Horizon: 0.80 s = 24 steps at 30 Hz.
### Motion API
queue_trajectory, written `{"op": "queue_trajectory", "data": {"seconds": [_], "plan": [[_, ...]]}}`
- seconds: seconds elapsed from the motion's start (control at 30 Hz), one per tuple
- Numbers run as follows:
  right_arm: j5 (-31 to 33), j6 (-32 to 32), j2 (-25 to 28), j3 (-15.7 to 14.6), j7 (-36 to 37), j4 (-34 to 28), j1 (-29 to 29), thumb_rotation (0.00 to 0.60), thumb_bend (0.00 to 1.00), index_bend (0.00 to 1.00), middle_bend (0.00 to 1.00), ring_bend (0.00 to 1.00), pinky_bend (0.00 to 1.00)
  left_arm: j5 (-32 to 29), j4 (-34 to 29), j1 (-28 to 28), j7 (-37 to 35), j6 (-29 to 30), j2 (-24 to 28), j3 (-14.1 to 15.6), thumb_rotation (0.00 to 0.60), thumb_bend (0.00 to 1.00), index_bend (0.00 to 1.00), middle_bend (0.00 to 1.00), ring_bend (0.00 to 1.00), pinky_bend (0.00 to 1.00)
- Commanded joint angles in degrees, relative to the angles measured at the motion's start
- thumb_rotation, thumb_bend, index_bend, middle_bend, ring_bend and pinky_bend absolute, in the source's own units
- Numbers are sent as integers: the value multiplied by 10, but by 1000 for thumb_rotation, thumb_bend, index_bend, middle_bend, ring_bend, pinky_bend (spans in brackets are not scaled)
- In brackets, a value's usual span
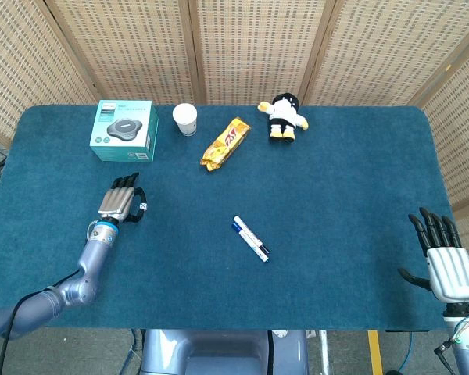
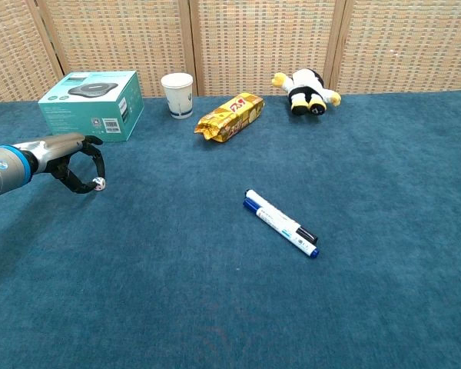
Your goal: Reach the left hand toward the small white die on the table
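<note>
Here the small white die (image 2: pixel 98 183) lies on the dark blue felt tabletop (image 1: pixel 336 203), at its left side, a little nearer than the teal cardboard box (image 1: pixel 124 130) that stands at the far left. The silver-backed left hand (image 1: pixel 119 202) is low over the cloth right at the die. In the chest view its dark fingers (image 2: pixel 94 157) curve down over the die while the thumb hooks in below, so the die (image 1: pixel 142 207) sits at the fingertips, just inside that curl. The die rests on the cloth and the fingers and thumb are closed around it.

The right hand (image 1: pixel 445 258) is at the near right corner, well apart from everything else, its fingers straight and spread, holding nothing; the chest view does not show it.

Along the far edge, right of the box, stand a white paper cup (image 1: pixel 185 119), a yellow foil snack packet (image 1: pixel 224 144) lying slantwise, and a small black, white and yellow plush toy (image 1: pixel 283 117). Near the middle of the table, two marker pens (image 1: pixel 251 238), one white and one blue-capped, lie side by side and touching.
</note>
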Motion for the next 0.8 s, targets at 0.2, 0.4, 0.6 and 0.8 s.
{"op": "queue_trajectory", "data": {"seconds": [0.2,0.4,0.6,0.8], "plan": [[3,-1,1,1,3,0,0,600,0,0,0,0,0,-5,3,-3,6,2,-6,1,600,437,496,0,0,0],[3,-4,1,1,6,0,1,600,0,0,0,0,0,12,-45,3,2,27,26,-4,600,437,498,0,0,0],[2,-3,2,0,5,-2,1,600,0,0,0,0,0,64,-188,28,-19,87,122,-17,600,435,498,0,0,0],[0,1,4,-1,5,-6,-1,600,0,0,0,0,0,126,-346,65,-44,161,231,-36,600,434,497,0,0,0]]}}
